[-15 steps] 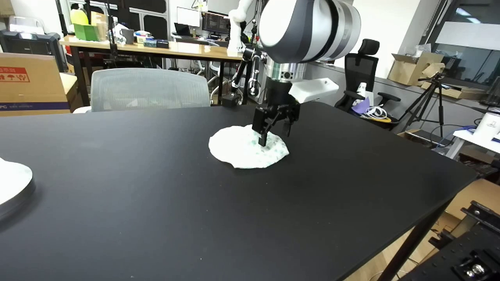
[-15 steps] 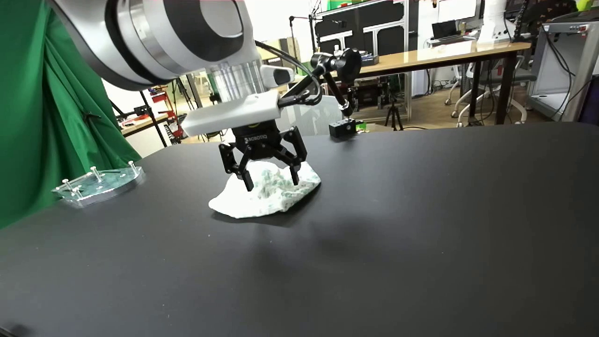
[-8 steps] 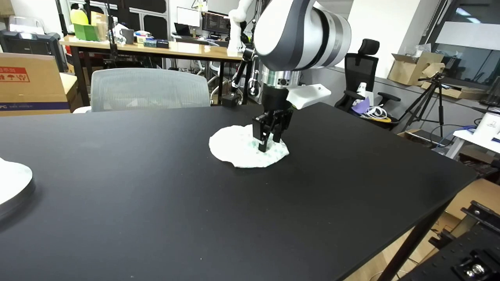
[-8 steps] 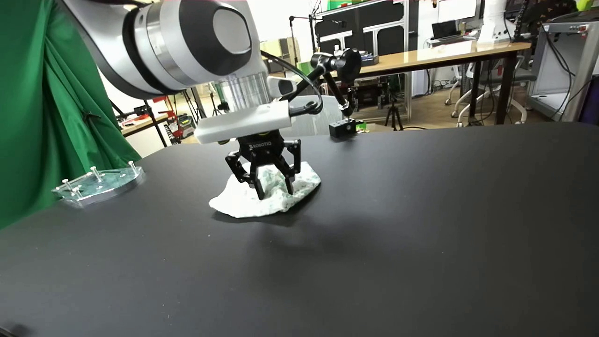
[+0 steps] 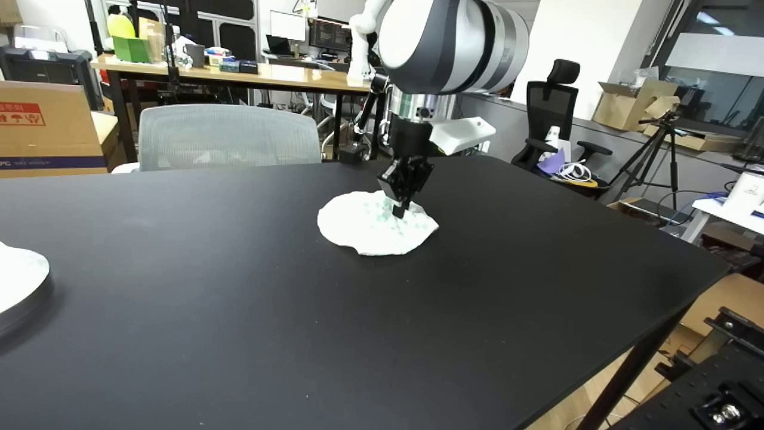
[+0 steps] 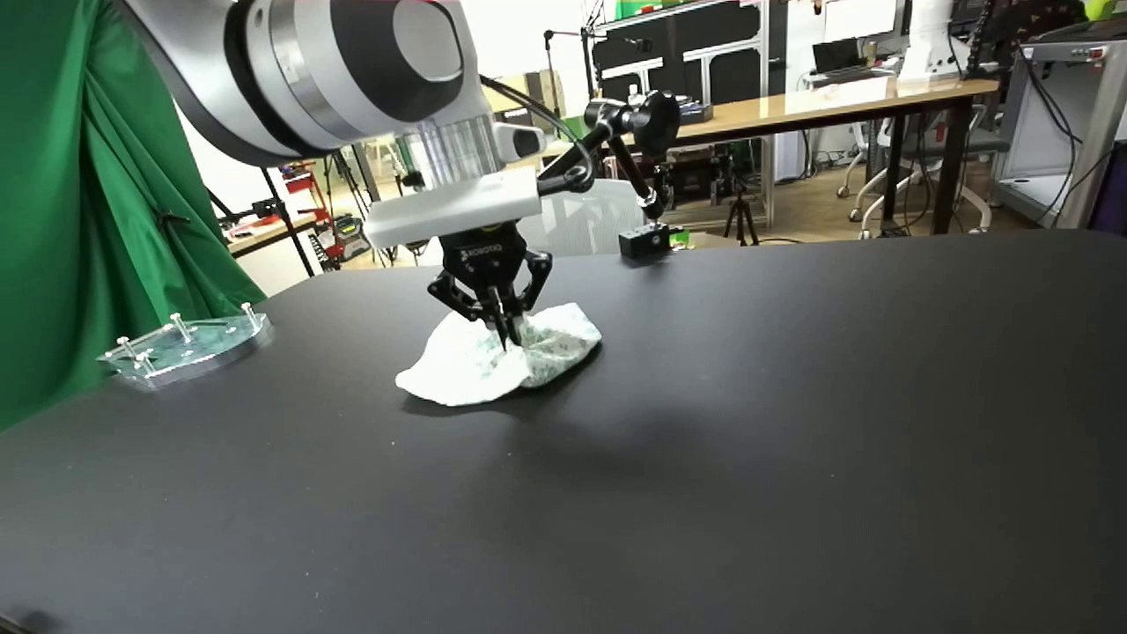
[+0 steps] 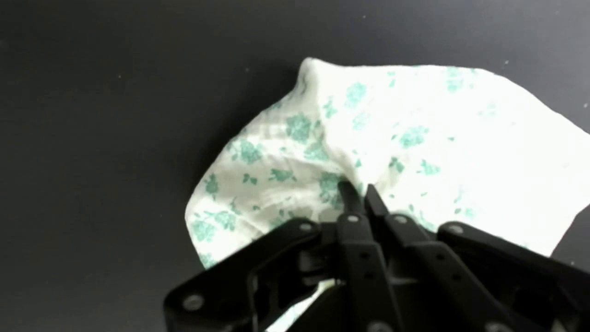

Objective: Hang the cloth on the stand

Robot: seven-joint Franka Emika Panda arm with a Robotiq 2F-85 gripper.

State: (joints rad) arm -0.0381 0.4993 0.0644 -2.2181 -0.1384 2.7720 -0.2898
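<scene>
On the table [image 5: 215, 334], near its far edge, jaws pinching creased cloth [image 5: 360, 230], broad room in front

The arm [image 6: 317, 75] reaches in from the left in an exterior view, its gripper [image 6: 511, 343] pointing down with jaws almost together.

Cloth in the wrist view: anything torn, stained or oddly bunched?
The cloth shows no tear or stain; its green marks look like a floral print. It does bunch into a ridge running into the hand, odd against the flatter fabric beside it, but probably just the pinch. What lies under the hand is only partly hidden.
</scene>
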